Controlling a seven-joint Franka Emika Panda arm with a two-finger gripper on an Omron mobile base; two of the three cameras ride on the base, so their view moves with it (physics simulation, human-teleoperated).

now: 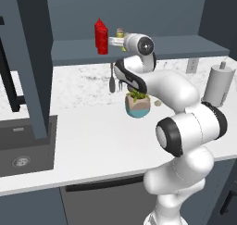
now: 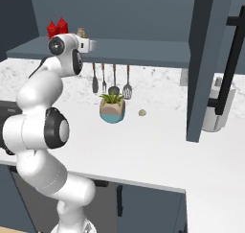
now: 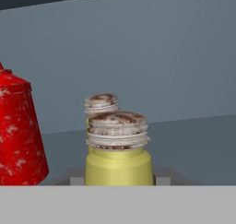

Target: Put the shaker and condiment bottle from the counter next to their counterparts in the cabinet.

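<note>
The robot arm reaches up to the shelf [image 1: 185,46] of the dark blue cabinet [image 2: 143,16]. Its claw [image 3: 119,184] is closed on the shaker [image 3: 118,149], a small yellow pot with a brownish cap. In the hand view the shaker sits right in the middle, between two small grey finger tips [image 3: 76,177] low in the picture. The bottom of the shaker is cut off there, so I cannot tell for sure if it stands on the shelf or hangs just above it.

Just behind the shaker is a second shaker [image 3: 101,104] that looks the same. Its cap peeks over the top of the held one.

To the left of the shaker stands a red bottle [image 3: 18,135] on the shelf. In the right base view two red bottles [image 2: 57,27] stand side by side, close to the shaker and behind the arm's wrist.

Below the shelf is the white bench [image 1: 92,140]. On it, well below the shaker, sits a little plant pot [image 1: 138,104]. Some kitchen tools [image 2: 114,81] hang on the wall under the shelf. A grey jar [image 1: 217,86] stands on the bench far to the right in the left base view, and a dark sink [image 1: 23,150] is on the left.
</note>
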